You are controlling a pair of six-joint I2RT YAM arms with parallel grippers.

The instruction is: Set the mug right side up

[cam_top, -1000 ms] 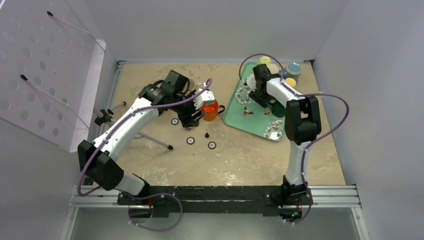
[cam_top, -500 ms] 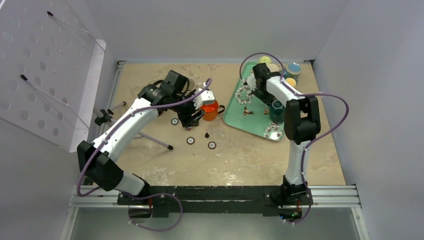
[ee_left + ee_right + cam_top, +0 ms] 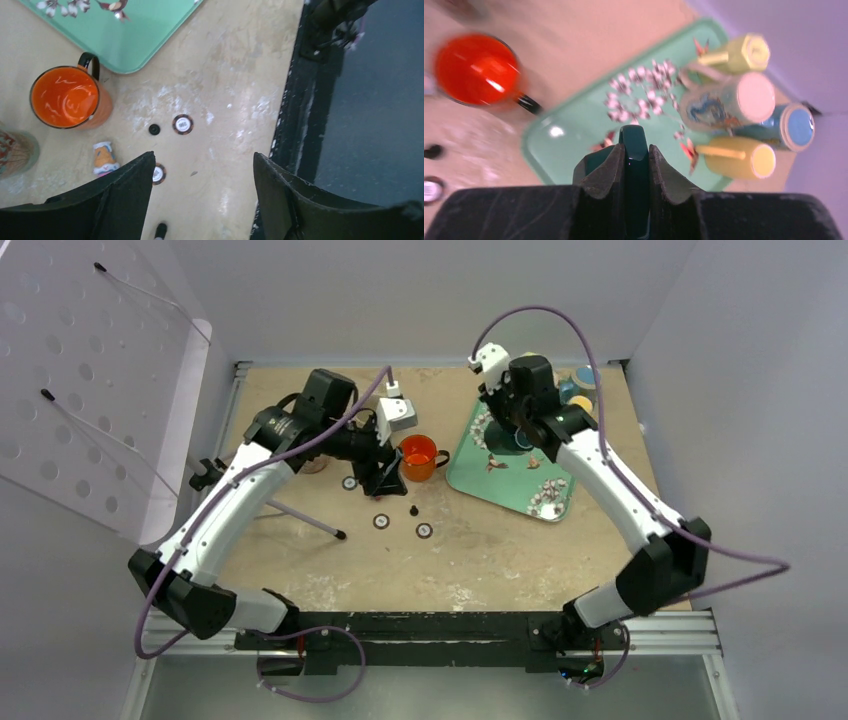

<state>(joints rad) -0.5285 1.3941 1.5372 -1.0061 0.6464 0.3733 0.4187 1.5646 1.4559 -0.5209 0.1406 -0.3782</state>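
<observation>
An orange mug [image 3: 418, 457] with a black handle stands mouth up on the table, just left of the green tray [image 3: 470, 476]. My left gripper [image 3: 386, 476] hangs open beside it, a little nearer and to the left. In the left wrist view nothing lies between its fingers [image 3: 130, 190], and the orange mug [image 3: 67, 97] is far off to the upper left. My right gripper [image 3: 636, 148] is shut on the handle of a dark teal mug [image 3: 634, 134] held above the tray [image 3: 574, 145]. The fingers hide most of that mug's body.
Yellow [image 3: 736, 55], pale patterned [image 3: 729, 102] and blue [image 3: 791, 127] mugs lie or stand at the tray's far corner. Small round markers [image 3: 182, 124], a tiny figurine [image 3: 103, 157] and a patterned cup [image 3: 12, 152] sit near the orange mug. A thin-legged stand [image 3: 300, 518] lies left.
My left gripper opened wider and rose. My right gripper shut on the teal mug's handle and carried it up toward the tray's back.
</observation>
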